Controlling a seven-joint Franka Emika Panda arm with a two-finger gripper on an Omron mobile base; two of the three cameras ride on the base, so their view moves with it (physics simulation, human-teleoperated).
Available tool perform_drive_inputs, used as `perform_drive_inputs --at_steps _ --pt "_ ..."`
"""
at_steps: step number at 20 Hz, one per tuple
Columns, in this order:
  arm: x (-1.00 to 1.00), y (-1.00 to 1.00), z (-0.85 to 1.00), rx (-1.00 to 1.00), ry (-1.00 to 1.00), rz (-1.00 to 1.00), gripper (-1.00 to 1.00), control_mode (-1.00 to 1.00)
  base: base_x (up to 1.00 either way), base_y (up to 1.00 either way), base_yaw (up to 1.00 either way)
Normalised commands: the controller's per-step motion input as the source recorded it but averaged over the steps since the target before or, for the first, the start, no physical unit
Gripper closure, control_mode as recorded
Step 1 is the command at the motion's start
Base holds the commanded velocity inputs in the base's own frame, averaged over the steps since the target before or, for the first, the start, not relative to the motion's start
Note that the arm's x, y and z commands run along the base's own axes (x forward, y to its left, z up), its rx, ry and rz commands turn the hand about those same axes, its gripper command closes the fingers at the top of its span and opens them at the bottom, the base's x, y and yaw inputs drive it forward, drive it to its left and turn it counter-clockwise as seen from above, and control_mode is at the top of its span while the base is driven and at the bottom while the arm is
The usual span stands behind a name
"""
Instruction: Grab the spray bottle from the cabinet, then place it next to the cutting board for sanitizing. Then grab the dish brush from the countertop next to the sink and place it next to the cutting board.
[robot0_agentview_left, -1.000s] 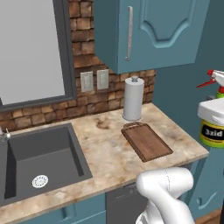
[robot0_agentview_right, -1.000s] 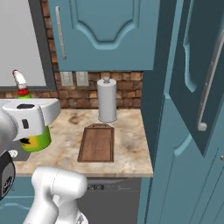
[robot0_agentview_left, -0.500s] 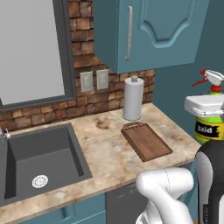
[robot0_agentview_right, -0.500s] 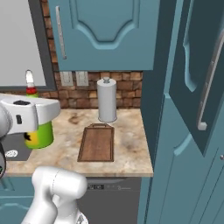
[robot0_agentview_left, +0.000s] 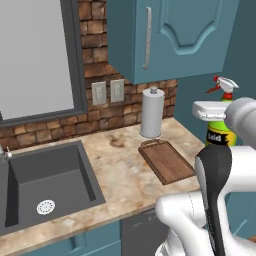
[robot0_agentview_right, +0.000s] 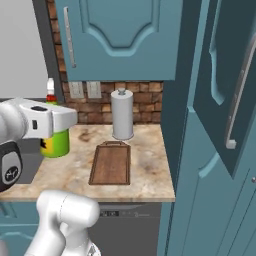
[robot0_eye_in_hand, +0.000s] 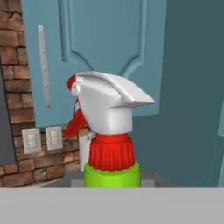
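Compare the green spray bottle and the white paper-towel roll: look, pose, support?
The small green spray bottle with yellow label and red-and-white nozzle is bright and multicoloured; the white paper-towel roll on its holder is plain white with a grey knob. The bottle is shorter than the roll. The bottle hangs in the tool above the beige marbled countertop; the roll stands on it by the brick wall. Both are upright.

Glossy white rounded arm (robot0_agentview_left: 200, 220) (dark joints).
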Motion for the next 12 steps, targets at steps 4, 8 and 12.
perform_drive_inputs --at_steps 4,8,12 --pt "0.58 -0.35 -0.58 0.00 -0.14 0.02 1.00 -1.00 0.00 0.00 0.00" --pt "0.64 -0.32 -0.65 0.00 -0.14 0.02 1.00 -1.00 0.00 0.00 0.00" --pt "0.61 -0.19 -0.76 0.00 -0.16 0.00 1.00 -1.00 0.00 0.00 0.00"
